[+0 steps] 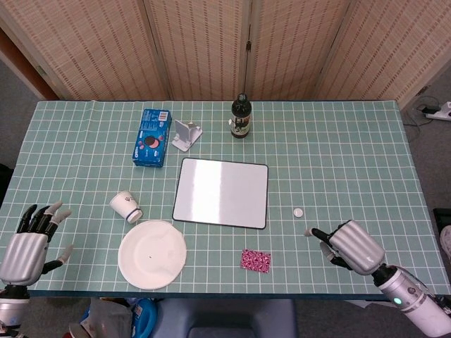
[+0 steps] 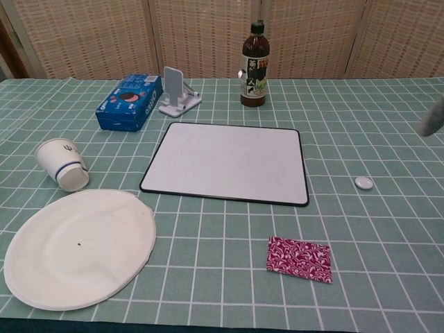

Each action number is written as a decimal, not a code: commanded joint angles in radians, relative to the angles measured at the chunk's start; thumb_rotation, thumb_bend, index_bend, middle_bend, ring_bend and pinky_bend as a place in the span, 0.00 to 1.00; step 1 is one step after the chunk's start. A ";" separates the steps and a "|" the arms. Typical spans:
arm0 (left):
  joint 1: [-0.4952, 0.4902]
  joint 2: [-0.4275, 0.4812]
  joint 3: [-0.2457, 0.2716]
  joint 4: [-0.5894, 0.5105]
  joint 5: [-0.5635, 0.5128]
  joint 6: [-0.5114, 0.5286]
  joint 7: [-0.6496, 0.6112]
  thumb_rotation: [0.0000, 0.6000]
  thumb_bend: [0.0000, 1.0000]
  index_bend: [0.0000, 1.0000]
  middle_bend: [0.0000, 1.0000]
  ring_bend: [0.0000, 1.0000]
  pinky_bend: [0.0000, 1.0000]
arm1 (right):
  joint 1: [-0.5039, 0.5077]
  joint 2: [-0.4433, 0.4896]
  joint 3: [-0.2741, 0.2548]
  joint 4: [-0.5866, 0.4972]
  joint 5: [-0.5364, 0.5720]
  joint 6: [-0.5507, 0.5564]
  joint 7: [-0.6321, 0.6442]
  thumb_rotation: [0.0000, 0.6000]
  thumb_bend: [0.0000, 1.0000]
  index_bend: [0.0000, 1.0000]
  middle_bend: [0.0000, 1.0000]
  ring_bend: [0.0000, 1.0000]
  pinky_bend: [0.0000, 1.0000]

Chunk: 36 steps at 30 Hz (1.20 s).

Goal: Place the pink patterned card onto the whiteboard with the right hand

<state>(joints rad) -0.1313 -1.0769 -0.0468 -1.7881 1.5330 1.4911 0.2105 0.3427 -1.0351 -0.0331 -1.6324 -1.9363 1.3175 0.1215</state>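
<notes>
The head view looks steeply down on the whole table (image 1: 338,141). The chest view sits low and close, facing the screen (image 2: 208,35). Both share the whiteboard (image 1: 222,191).

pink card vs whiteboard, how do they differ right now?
Look: the pink patterned card is magenta with a white swirl print; the whiteboard is plain white with a dark rim. Size: the card is far smaller than the whiteboard. Place: the card lies nearer the table's front edge, apart from the whiteboard, which sits mid-table. Shared: both are flat rectangles lying on the green checked cloth, untouched by either hand.
</notes>
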 commanded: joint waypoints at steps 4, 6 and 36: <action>0.001 0.002 0.000 -0.002 0.001 0.003 0.003 1.00 0.29 0.19 0.11 0.12 0.05 | 0.054 -0.015 -0.032 -0.046 -0.052 -0.068 -0.016 1.00 0.87 0.33 0.96 1.00 0.96; 0.001 0.002 -0.001 -0.003 0.000 0.002 0.004 1.00 0.29 0.19 0.11 0.12 0.05 | 0.071 -0.022 -0.042 -0.059 -0.064 -0.091 -0.024 1.00 0.95 0.33 0.97 1.00 0.96; 0.018 -0.008 0.009 0.019 -0.008 0.007 -0.010 1.00 0.29 0.19 0.11 0.12 0.05 | 0.250 -0.259 -0.088 0.009 0.032 -0.437 -0.186 1.00 1.00 0.33 1.00 1.00 0.96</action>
<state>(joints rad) -0.1132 -1.0846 -0.0374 -1.7698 1.5254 1.4984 0.2008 0.5875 -1.2863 -0.1182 -1.6313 -1.9107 0.8877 -0.0627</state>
